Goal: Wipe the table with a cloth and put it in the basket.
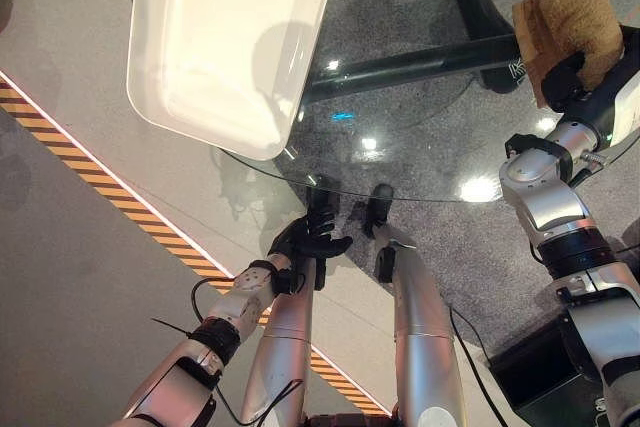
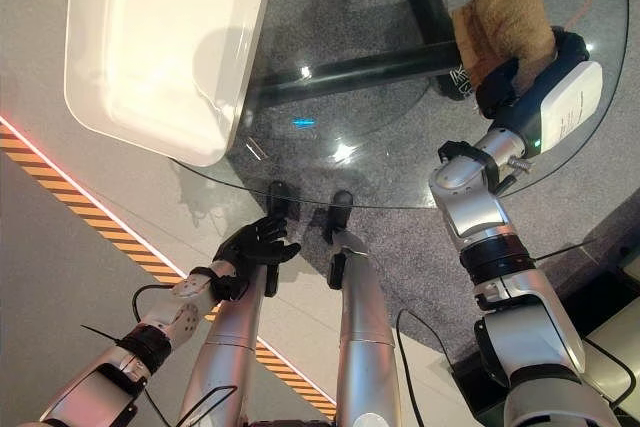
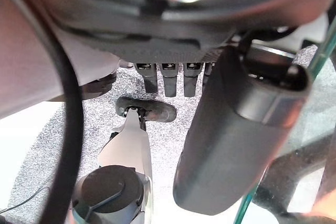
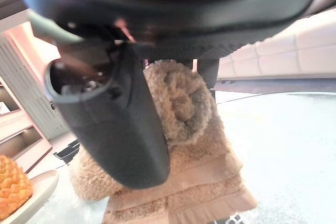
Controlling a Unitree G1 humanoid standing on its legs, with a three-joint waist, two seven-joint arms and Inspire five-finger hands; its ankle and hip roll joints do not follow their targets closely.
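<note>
A tan terry cloth [image 1: 575, 7] is bunched in my right hand [image 1: 578, 79], which is shut on it above the far right part of the round glass table [image 1: 420, 147]. In the right wrist view the thumb [image 4: 115, 124] presses over the cloth [image 4: 189, 129], whose folded end hangs down toward the glass. A white basket [image 1: 230, 37] stands empty on the table's left side, overhanging the rim. My left hand [image 1: 305, 242] hangs open below the table's near edge, its fingers [image 3: 165, 80] straight and holding nothing.
The table's black base [image 1: 420, 62] shows through the glass. A yellow-and-black striped line [image 1: 100, 182] crosses the floor at the left. A dark box [image 1: 530, 367] sits on the floor at the lower right. An orange woven thing [image 4: 13, 192] lies on a white dish.
</note>
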